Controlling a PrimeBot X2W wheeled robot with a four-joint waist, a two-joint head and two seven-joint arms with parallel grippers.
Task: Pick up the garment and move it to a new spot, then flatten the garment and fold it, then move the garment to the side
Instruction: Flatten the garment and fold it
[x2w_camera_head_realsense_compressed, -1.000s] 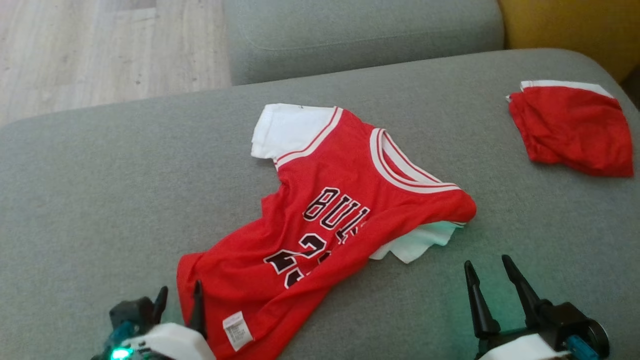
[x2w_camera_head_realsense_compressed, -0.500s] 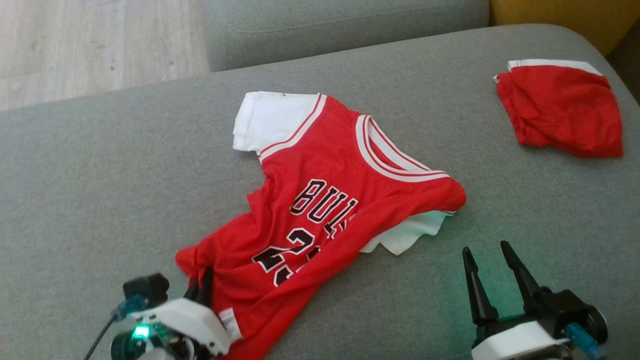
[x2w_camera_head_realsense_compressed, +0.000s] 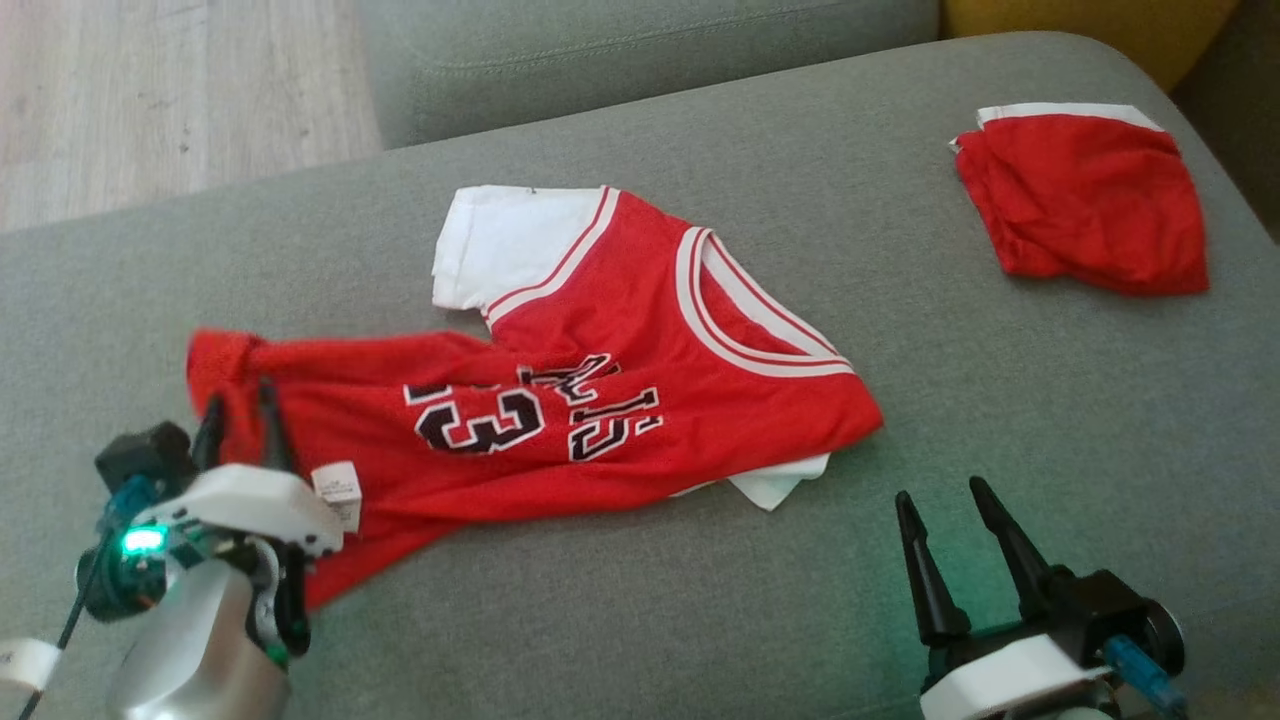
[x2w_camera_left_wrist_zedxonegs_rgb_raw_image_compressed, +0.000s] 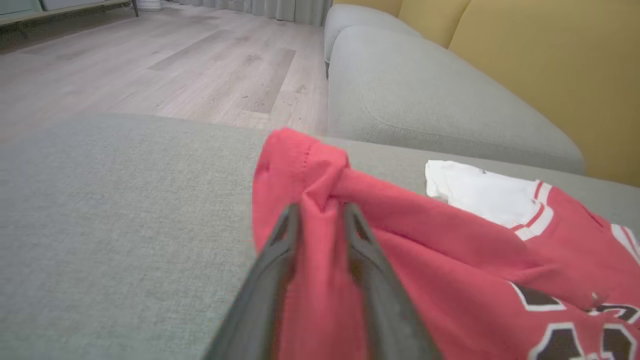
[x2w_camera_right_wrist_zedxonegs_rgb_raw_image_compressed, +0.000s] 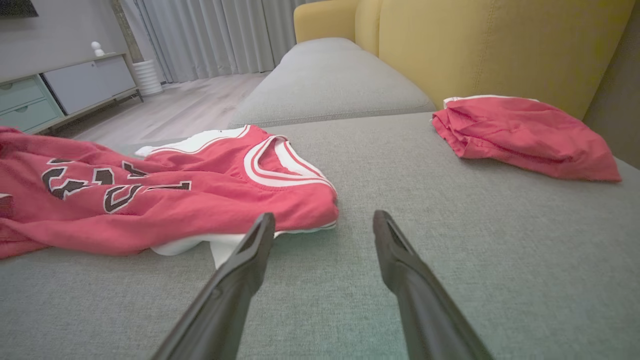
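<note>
Red fabric of the shirt (x2w_camera_head_realsense_compressed: 640, 400) is bunched and twisted, so the black letters and the number on its chest are folded over and cannot be read whole. One white sleeve (x2w_camera_head_realsense_compressed: 500, 240) lies open at the far side. The second sleeve (x2w_camera_head_realsense_compressed: 770, 487) is mostly hidden under the red body, and only a corner comes out. The hem near the robot's left is partly covered by the left wrist, beside a small white label (x2w_camera_head_realsense_compressed: 340, 490).

The left gripper (x2w_camera_head_realsense_compressed: 240, 398) is at the left end of the shirt. Its fingers point away from the robot and are opening to let go of a fold of the red fabric, which rises in a lump just past them in the left wrist view. The right gripper (x2w_camera_head_realsense_compressed: 940, 492) is apart from the shirt, near the hidden sleeve, with its fingers spread and nothing between them.

The shirt lies on a grey sofa cushion (x2w_camera_head_realsense_compressed: 700, 610). Red shorts (x2w_camera_head_realsense_compressed: 1085, 205) lie well apart at the far right. Around are a yellow backrest (x2w_camera_right_wrist_zedxonegs_rgb_raw_image_compressed: 475, 45), a pale wood floor (x2w_camera_head_realsense_compressed: 150, 90) and grey curtains (x2w_camera_right_wrist_zedxonegs_rgb_raw_image_compressed: 210, 35).
</note>
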